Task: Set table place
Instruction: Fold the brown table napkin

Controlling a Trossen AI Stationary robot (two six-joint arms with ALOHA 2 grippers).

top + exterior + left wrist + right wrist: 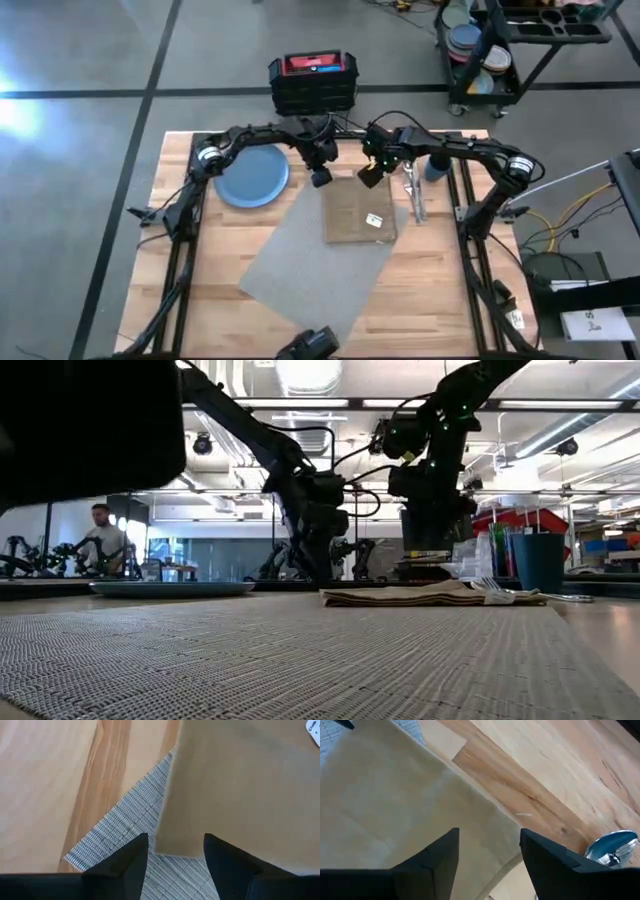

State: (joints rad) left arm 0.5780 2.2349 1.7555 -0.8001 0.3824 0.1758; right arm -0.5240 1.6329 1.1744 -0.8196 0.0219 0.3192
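The tan folded napkin lies flat, most of it on the grey placemat and its far right part on the wooden table. My left gripper stands open over the napkin's far left corner. My right gripper stands open over its far right part. The round blue plate rests on the wood at the far left. The silver cutlery lies to the right of the napkin, with the spoon's bowl showing. The dark-blue cup stands beyond the cutlery.
A black crate stands just past the table's far edge. A black cart with stacked dishes is on the floor at the far right. A person sits far off in the room. Bare wood lies on both sides of the placemat.
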